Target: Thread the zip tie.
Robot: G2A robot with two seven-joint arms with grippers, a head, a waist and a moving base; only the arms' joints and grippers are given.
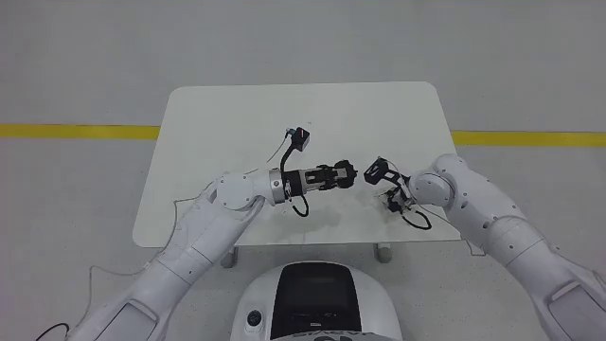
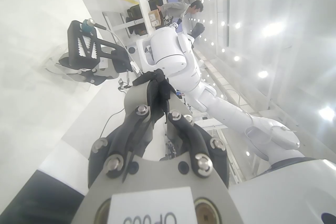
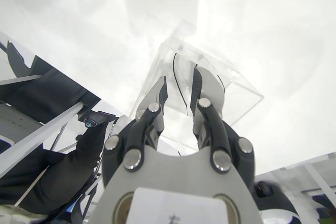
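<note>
A thin black zip tie curves along a clear acrylic box. My right gripper is open, its two fingers on either side of the tie and the box's near corner. In the top view the right gripper hangs over the table's front right part, pointing down, with my left gripper a short gap away. The left gripper is shut, its black fingertips pressed together; I cannot see anything between them. From the left wrist the right gripper shows beyond it, at the clear box.
The white table has bare surface behind and to both sides of the grippers. Its front edge runs just below the arms. A black cable loops off the left wrist.
</note>
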